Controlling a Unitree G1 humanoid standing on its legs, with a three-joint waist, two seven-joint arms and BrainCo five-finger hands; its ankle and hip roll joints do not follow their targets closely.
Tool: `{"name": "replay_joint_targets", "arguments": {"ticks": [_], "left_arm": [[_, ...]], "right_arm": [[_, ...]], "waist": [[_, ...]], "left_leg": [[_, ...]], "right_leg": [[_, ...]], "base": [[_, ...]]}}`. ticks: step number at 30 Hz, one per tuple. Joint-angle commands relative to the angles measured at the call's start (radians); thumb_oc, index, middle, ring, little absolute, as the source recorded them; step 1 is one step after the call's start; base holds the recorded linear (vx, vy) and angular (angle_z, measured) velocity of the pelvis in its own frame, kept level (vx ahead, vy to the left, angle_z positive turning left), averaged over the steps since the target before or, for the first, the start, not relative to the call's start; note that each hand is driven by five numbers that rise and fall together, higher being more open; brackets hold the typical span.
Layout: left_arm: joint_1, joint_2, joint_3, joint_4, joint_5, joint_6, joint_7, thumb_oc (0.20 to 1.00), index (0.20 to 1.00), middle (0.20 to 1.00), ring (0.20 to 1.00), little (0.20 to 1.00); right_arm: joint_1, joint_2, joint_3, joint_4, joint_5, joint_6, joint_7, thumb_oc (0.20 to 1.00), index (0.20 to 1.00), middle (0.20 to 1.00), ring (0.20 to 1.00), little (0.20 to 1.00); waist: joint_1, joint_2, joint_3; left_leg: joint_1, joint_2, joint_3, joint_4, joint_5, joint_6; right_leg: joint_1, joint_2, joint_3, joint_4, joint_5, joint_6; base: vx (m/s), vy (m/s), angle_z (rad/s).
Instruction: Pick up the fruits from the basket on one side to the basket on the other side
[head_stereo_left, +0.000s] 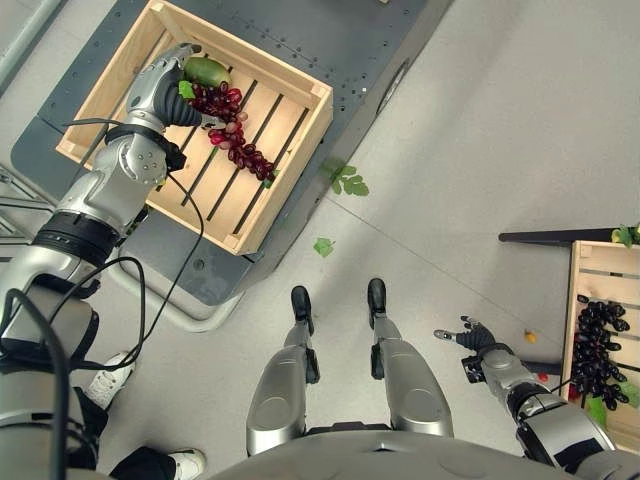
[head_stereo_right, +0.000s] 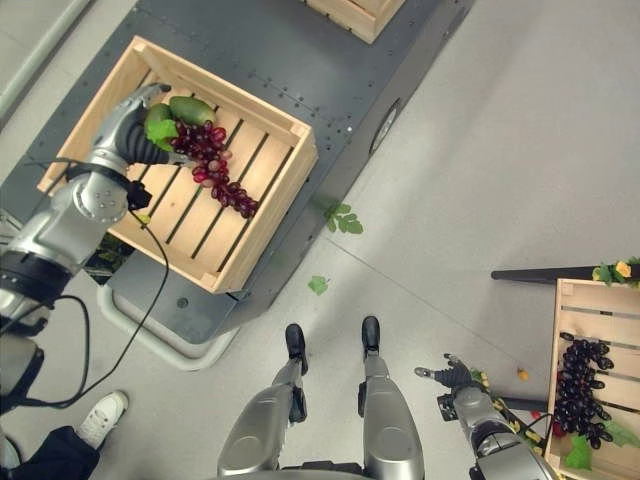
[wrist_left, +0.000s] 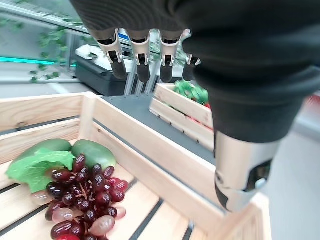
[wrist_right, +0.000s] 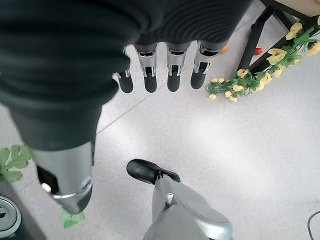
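A bunch of red grapes (head_stereo_left: 235, 135) with a green leaf lies in the wooden crate (head_stereo_left: 296, 168) at upper left, beside two green fruits (wrist_left: 92, 152). My left hand (head_stereo_left: 160, 90) hovers over the crate's far corner, just above the green fruits, its fingers (wrist_left: 142, 60) straight and holding nothing. At the right edge a second wooden crate (head_stereo_left: 580, 270) holds a bunch of dark grapes (head_stereo_left: 600, 345). My right hand (head_stereo_left: 475, 338) hangs high above the floor to the left of that crate, open and empty, its fingers (wrist_right: 150, 75) straight.
The left crate rests on a dark grey platform (head_stereo_left: 380, 40), with another crate (head_stereo_right: 355, 15) further back. Green leaves (head_stereo_left: 345, 180) and a small orange fruit (head_stereo_left: 530, 337) lie on the floor. A black stand leg (head_stereo_left: 540, 237) juts out by the right crate. A person's white shoe (head_stereo_left: 110, 380) is at lower left.
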Motion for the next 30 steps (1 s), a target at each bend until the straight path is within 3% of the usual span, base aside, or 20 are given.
{"name": "replay_joint_targets", "arguments": {"ticks": [1,19,30], "left_arm": [[-0.125,0.047,-0.035,0.056,0.113,0.005,0.049,1.0,1.0,1.0,1.0,1.0],[-0.321,0.025,-0.299,0.149,0.358,0.037,0.029,1.0,1.0,1.0,1.0,1.0],[-0.325,0.11,-0.379,0.159,0.45,0.037,0.014,1.0,1.0,1.0,1.0,1.0]], "right_arm": [[0.008,-0.032,0.008,-0.003,0.029,-0.014,-0.027,1.0,1.0,1.0,1.0,1.0],[0.006,-0.061,0.009,-0.011,0.036,-0.023,-0.059,1.0,1.0,1.0,1.0,1.0],[0.011,-0.07,0.007,-0.012,0.027,-0.025,-0.064,1.0,1.0,1.0,1.0,1.0]], "waist": [[-0.018,-0.003,-0.03],[-0.057,0.029,-0.003],[-0.057,0.049,-0.001]], "left_leg": [[-0.1,-0.029,-0.034,0.025,0.027,-0.037],[-0.142,-0.048,-0.006,0.027,0.031,-0.03],[-0.146,-0.051,0.0,0.023,0.027,-0.029]], "right_leg": [[-0.067,-0.072,0.038,0.003,0.028,0.138],[-0.129,-0.087,0.074,0.003,0.057,0.152],[-0.141,-0.087,0.084,0.003,0.059,0.153]], "base": [[-0.04,0.037,-0.14],[-0.01,0.023,-0.08],[0.01,0.01,-0.04]]}}
